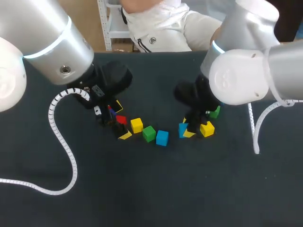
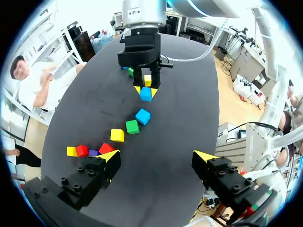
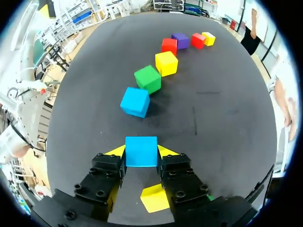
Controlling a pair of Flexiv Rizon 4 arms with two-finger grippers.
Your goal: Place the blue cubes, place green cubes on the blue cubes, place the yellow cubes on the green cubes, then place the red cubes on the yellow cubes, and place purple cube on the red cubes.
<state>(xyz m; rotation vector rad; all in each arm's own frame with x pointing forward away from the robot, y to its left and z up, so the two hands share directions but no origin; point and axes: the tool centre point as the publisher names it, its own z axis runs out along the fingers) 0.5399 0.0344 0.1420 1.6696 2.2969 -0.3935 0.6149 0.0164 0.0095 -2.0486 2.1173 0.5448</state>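
Our right jaws grip a blue cube [image 3: 141,151]; the second blue cube [image 3: 135,101] lies just ahead — left jaws stand open.

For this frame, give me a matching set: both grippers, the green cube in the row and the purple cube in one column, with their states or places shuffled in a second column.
Column one:
1. right gripper
2. left gripper
3. green cube in the row
4. purple cube

Column two:
A. between two red cubes
B. open, holding nothing
C. shut on a blue cube
D. between the loose blue cube and a yellow cube

Pairs: 1-C, 2-B, 3-D, 4-A
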